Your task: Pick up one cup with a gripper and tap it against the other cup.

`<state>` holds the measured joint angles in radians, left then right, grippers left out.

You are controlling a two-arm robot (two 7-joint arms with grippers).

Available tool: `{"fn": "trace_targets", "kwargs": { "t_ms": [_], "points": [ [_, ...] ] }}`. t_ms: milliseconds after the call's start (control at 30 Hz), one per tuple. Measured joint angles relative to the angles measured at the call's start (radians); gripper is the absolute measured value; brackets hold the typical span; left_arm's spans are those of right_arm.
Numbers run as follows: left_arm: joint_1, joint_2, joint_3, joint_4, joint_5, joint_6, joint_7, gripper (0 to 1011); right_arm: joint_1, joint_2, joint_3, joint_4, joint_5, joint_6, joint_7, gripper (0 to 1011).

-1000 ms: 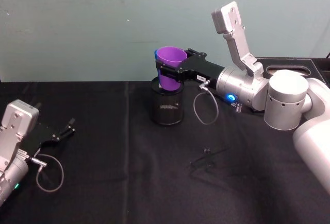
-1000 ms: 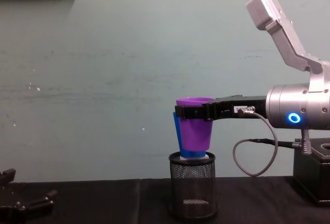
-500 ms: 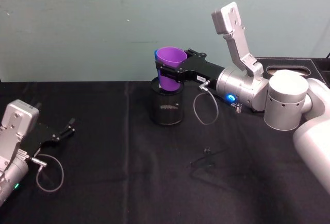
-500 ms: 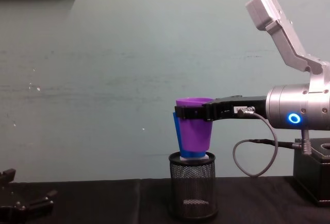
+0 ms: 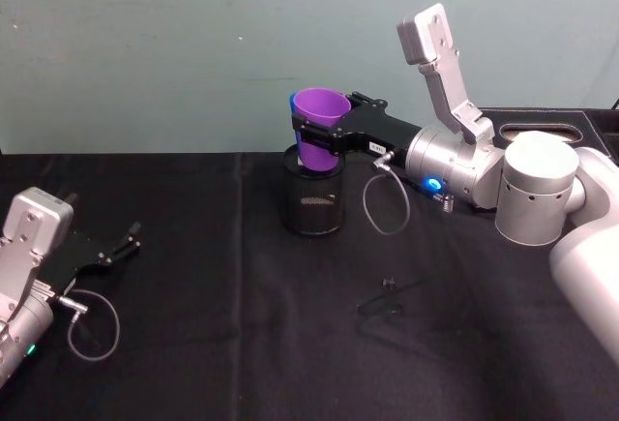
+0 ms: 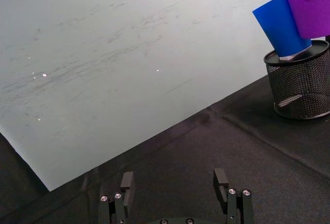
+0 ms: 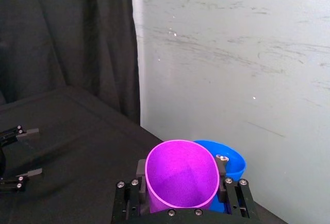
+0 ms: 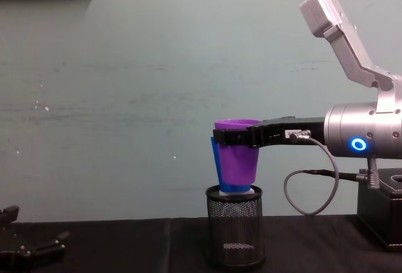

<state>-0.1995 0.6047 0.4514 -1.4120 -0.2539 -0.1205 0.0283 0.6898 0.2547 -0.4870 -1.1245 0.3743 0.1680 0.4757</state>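
Purple plastic tumbler [image 5: 320,111]: hangs clenched just under its rim between the right gripper's [image 5: 314,140] fingers, seemingly touching the blue tumbler [image 6: 278,26] just past the fingertips on top of the mesh pen holder [image 5: 311,208]; looks light, stiff, slick, so best gripped high; left gripper [image 6: 174,178] parked well apart, fingers spread.

you have two cups, one purple cup [image 5: 319,111] and one blue cup [image 6: 281,26], one black mesh pen holder [image 5: 311,206], two grippers, a right gripper [image 5: 315,137] and a left gripper [image 6: 174,178], one black box [image 8: 380,216] far right, one small black thing [image 5: 387,297] on the one black cloth [image 5: 242,344]
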Motion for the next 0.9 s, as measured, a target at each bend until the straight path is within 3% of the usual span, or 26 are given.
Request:
{"fn": "trace_targets", "kwargs": {
  "t_ms": [900],
  "points": [
    [0.000, 0.000, 0.000, 0.000, 0.000, 0.000, 0.000, 1000, 0.000, 0.000, 0.000, 0.000, 0.000, 0.000, 0.000, 741]
  ]
}}
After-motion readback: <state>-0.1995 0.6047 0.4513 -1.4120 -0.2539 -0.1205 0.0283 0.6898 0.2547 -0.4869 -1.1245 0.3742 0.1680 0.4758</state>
